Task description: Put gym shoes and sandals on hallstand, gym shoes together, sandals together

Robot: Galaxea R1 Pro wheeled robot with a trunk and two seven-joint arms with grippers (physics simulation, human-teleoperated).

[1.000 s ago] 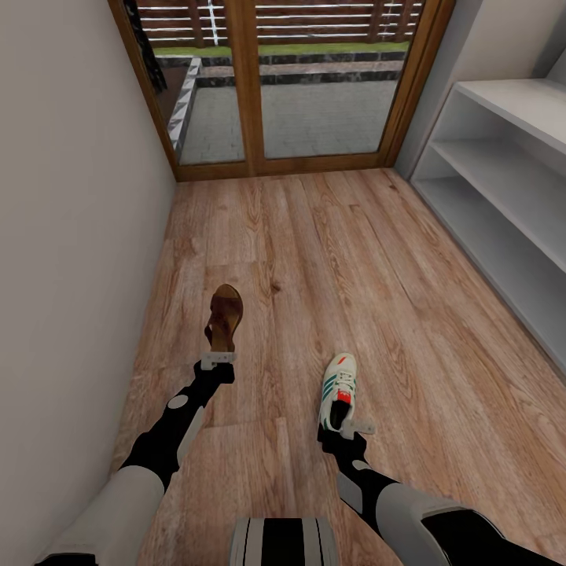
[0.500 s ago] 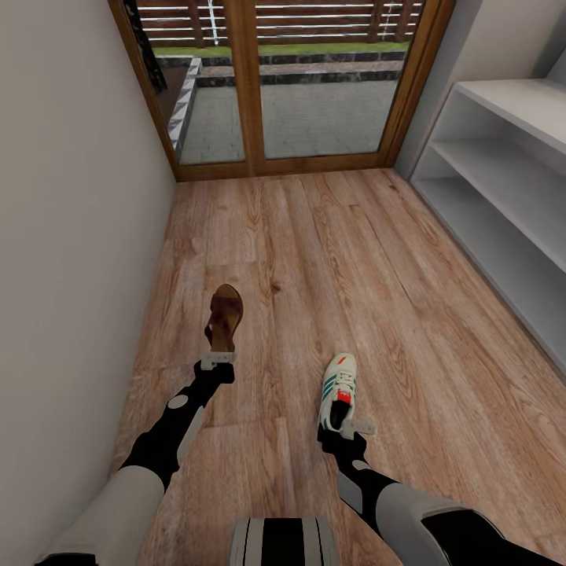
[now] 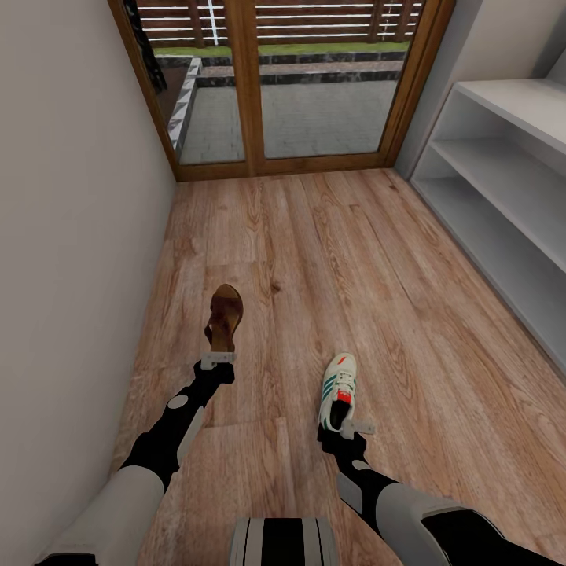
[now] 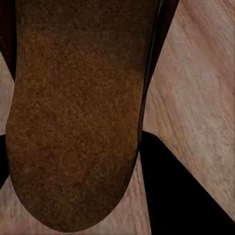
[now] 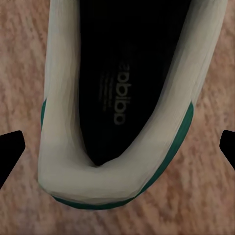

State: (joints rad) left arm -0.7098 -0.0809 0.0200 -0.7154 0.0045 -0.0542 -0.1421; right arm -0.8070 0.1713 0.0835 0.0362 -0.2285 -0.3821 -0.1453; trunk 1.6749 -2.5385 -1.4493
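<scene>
On the wood-plank corridor floor (image 3: 409, 314), a dark brown sandal (image 3: 226, 316) stands upright on its sole, and my left gripper (image 3: 218, 360) is shut on its heel end. In the left wrist view the sandal (image 4: 73, 112) sits between the dark fingers (image 4: 176, 186), which press against its sides. A white gym shoe (image 3: 339, 389) with green stripes and a red tongue patch lies flat on the floor. My right gripper (image 3: 350, 428) stands open around its heel. In the right wrist view, floor shows between the fingertips (image 5: 10, 147) and the shoe's heel (image 5: 112, 176). The hallstand (image 3: 511, 189) runs along the right wall.
A white wall closes the left side close to my left arm. A wood-framed glass door (image 3: 306, 86) ends the corridor ahead. Open floor lies between the shoes and the hallstand's lowest shelf (image 3: 503, 251).
</scene>
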